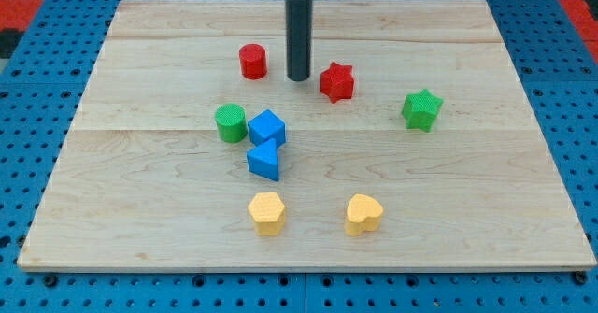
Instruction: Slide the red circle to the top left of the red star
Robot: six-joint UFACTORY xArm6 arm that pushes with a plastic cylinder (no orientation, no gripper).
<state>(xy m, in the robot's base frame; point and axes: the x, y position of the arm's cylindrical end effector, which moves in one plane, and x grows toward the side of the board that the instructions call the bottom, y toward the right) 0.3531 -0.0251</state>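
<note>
Tip (pixel 298 78) of the straight dark rod, the arm's only end-piece: it carries no jaws, so it neither spreads, closes nor pinches anything. My tip rests on the board between the 2 red blocks, touching neither, with a narrow strip of bare wood on each side.

Pale wooden board (pixel 486 210), made of planks running from the view's left to the view's right, lies on a blue perforated base (pixel 28 117) and bears 8 small plastic blocks.

Red cylinder, the task's red circle (pixel 252 61), stands upright toward the view's top, just left of my tip. Red star-shaped block (pixel 337 81) sits just right of my tip and slightly lower in the view, so the circle lies to the star's left and a little above it.

Green star-shaped block (pixel 421 109) lies well apart at the view's right. Green cylinder (pixel 231 122) stands left of centre, just beside the blue cube (pixel 267 127); whether these 2 touch cannot be told. Blue triangular wedge (pixel 264 160) sits directly below the cube in the view and appears to touch it.

Yellow hexagonal block (pixel 267 212) and yellow heart-shaped block (pixel 363 214) lie side by side, near each other but apart, toward the view's bottom, below the blue pair.
</note>
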